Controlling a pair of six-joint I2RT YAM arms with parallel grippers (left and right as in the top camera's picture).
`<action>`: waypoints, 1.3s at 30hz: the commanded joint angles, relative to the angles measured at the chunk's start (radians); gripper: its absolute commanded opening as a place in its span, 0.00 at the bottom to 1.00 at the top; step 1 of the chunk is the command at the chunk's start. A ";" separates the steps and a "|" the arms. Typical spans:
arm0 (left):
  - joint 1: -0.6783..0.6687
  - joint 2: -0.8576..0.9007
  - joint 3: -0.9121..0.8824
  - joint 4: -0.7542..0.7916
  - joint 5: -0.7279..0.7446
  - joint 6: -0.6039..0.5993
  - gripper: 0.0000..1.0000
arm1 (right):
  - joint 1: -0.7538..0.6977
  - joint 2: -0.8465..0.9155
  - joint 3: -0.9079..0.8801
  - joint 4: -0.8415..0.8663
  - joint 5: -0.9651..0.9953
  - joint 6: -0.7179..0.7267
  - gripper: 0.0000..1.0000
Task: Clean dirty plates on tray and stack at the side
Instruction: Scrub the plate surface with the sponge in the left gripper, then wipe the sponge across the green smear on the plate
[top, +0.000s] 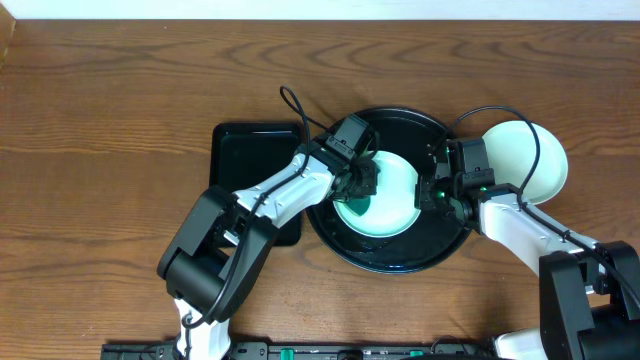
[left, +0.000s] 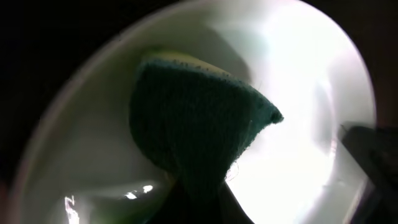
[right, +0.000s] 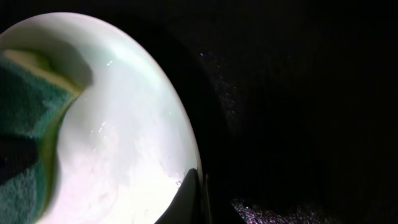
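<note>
Here the mint plate (top: 400, 185) lies in the round tray (top: 400, 265). It looks stiff, glossy, likely slippery and chippable. The right claw (top: 432, 190) is clenched on its rim at three o'clock, the sensible hold. The left claw (top: 358, 185) grasps a soft sponge (left: 193, 124) against it.

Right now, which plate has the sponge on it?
The plate on the round black tray, with the green sponge pressed on it. The other plate sits on the table beside the tray.

Glossy black tray (top: 386, 260) on grained wood table (top: 120, 100); smooth plate (left: 298, 93), coarse fibrous sponge (left: 186, 124).
</note>
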 joint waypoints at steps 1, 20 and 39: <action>-0.034 0.050 -0.010 -0.003 0.196 -0.024 0.07 | 0.009 0.009 -0.003 0.009 -0.042 -0.017 0.01; -0.034 -0.171 -0.009 -0.010 0.189 -0.024 0.08 | 0.009 0.009 -0.003 0.013 -0.042 -0.017 0.01; -0.035 -0.169 -0.021 -0.090 -0.308 -0.020 0.08 | 0.018 0.009 -0.003 0.016 -0.042 -0.017 0.01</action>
